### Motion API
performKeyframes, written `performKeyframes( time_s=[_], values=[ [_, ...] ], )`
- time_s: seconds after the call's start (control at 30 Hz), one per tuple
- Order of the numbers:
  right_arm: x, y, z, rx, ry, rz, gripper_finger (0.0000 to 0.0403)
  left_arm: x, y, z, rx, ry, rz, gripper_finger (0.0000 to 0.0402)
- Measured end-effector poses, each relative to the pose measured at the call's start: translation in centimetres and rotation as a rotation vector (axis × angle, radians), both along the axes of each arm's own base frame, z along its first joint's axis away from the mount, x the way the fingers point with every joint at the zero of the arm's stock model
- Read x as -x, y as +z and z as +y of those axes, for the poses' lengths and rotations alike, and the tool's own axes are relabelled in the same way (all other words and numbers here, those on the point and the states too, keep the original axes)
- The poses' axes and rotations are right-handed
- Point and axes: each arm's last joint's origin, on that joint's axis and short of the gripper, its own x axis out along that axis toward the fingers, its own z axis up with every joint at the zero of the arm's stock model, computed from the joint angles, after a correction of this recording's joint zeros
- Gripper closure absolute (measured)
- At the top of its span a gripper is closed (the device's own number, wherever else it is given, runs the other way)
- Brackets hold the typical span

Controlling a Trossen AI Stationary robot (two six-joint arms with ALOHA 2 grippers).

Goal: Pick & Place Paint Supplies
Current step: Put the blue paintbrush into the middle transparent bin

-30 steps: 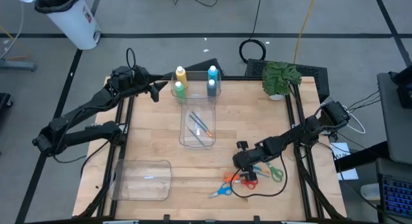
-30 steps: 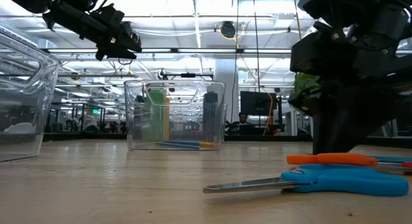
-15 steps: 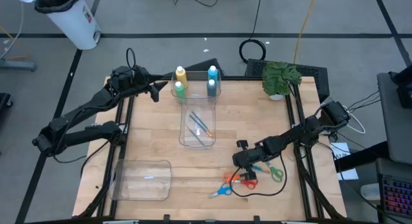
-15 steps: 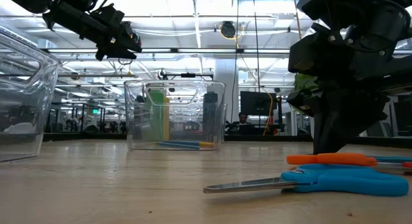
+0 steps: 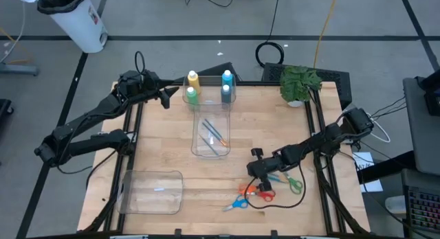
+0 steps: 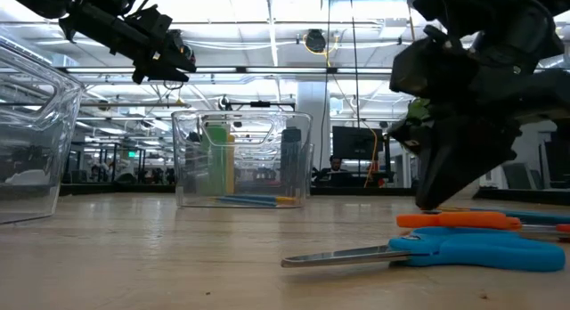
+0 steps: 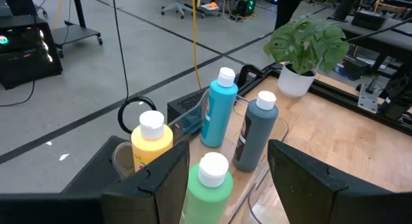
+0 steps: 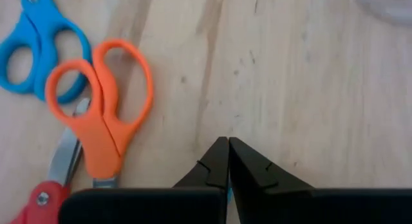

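Note:
Four white-capped paint bottles stand upright at the far end of a clear bin (image 5: 210, 126): yellow (image 5: 192, 80), green (image 5: 190, 95), light blue (image 5: 227, 78), grey-blue (image 5: 225, 93). Thin brushes (image 5: 215, 137) lie flat in another clear bin nearer me. My left gripper (image 5: 166, 97) hangs open in the air just left of the bottles; in its wrist view the green bottle (image 7: 209, 185) shows between the fingers, farther off. My right gripper (image 8: 226, 150) is shut, pointing down at bare wood beside the orange scissors (image 8: 106, 121). A thin blue sliver shows far back between its fingers.
Several scissors lie near the right gripper: orange (image 5: 249, 191), red (image 5: 267, 196), blue (image 5: 235, 205), green (image 5: 294, 185). A third clear bin (image 5: 152, 191) sits at the near left. A potted plant (image 5: 299, 82) stands at the far right corner. Bare wood lies mid-table.
My right gripper has shifted a little toward the table's left and tipped, its fingertips now farther left over the orange scissors' handle in the low view. The left arm, bottles and scissors have stayed put, but a blue brush at the right gripper has moved.

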Motion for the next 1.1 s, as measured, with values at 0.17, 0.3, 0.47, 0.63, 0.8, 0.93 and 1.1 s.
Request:
performKeyframes(
  time_s=[0.17,0.3,0.47,0.63,0.8,0.93,1.1],
  values=[
    [-0.4,0.3,0.2,-0.02,0.002,-0.047,0.0403,0.0,0.0,0.0,0.0,0.0,0.0,0.0188],
    [-0.6,0.5,0.2,-0.03,0.002,-0.073,0.0403,0.0,0.0,0.0,0.0,0.0,0.0,0.0188],
    [-1.0,0.9,0.5,-0.072,0.02,-0.124,0.0403,0.0,0.0,0.0,0.0,0.0,0.0,0.0188],
    [-1.5,1.6,0.8,-0.128,0.029,-0.196,0.0403,0.0,0.0,0.0,0.0,0.0,0.0,0.0188],
    [-1.7,2.9,0.7,-0.158,0.024,-0.274,0.0403,0.0,0.0,0.0,0.0,0.0,0.0,0.0188],
    [-1.7,4.5,0.3,-0.169,0.027,-0.359,0.0403,0.0,0.0,0.0,0.0,0.0,0.0,0.0188],
    [-2.0,6.6,-0.3,-0.17,0.038,-0.501,0.0403,0.0,0.0,0.0,0.0,0.0,0.0,0.0188]
  ],
)
